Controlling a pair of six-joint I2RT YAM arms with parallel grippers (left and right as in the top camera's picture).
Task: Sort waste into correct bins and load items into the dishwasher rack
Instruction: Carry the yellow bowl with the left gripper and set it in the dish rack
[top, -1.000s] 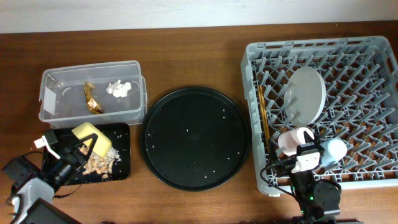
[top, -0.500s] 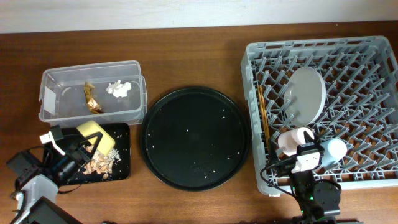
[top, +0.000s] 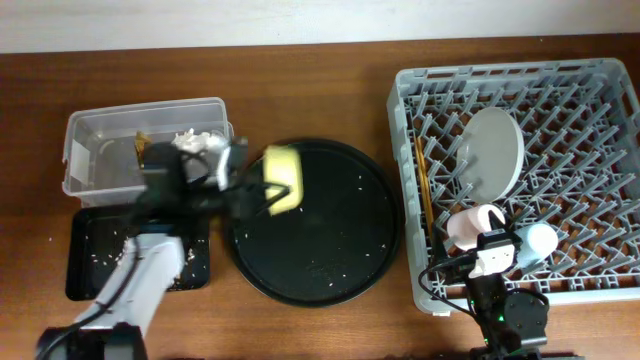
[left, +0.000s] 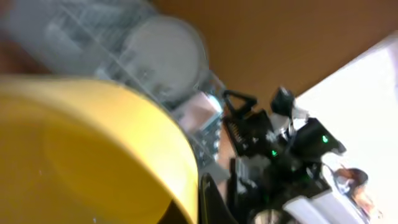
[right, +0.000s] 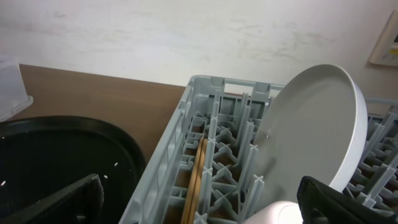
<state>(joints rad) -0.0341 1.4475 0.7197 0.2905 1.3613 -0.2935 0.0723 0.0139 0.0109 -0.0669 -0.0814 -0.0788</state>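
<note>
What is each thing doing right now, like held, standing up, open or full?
yellow bowl, gripped over the round black tray
left jaws, shut on the yellow bowl
right jaws, open above the rack
plate, standing on edge in the rack
chopsticks, lying in the rack
pink cup, in the rack
clear tub, holds wrapper and tissue
flat black tray, holds crumbs

Left side: stretched up and right from the near edge, blurred in overhead, with left gripper clamped on yellow bowl. Right side: folded low at the near edge, with right gripper spread wide, fingers at both bottom corners of wrist view.
</note>
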